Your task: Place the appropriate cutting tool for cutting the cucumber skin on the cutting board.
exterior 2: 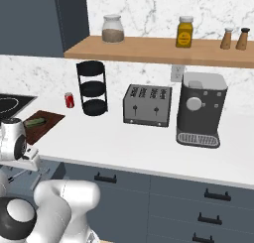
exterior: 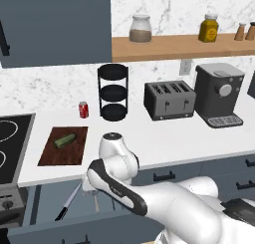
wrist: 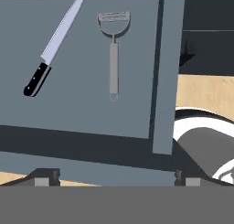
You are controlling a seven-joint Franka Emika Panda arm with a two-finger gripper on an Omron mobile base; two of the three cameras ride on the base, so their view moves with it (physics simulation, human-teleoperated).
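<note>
Two tools lie in the open drawer [wrist: 82,113] below me: peeler [wrist: 113,54] beside knife [wrist: 52,47]. My end effector [wrist: 116,179] hangs wide open, empty. Step: approach. Next, descend onto the peeler's handle; cutting board [exterior: 63,146] waits on the counter [exterior: 164,136].
</note>
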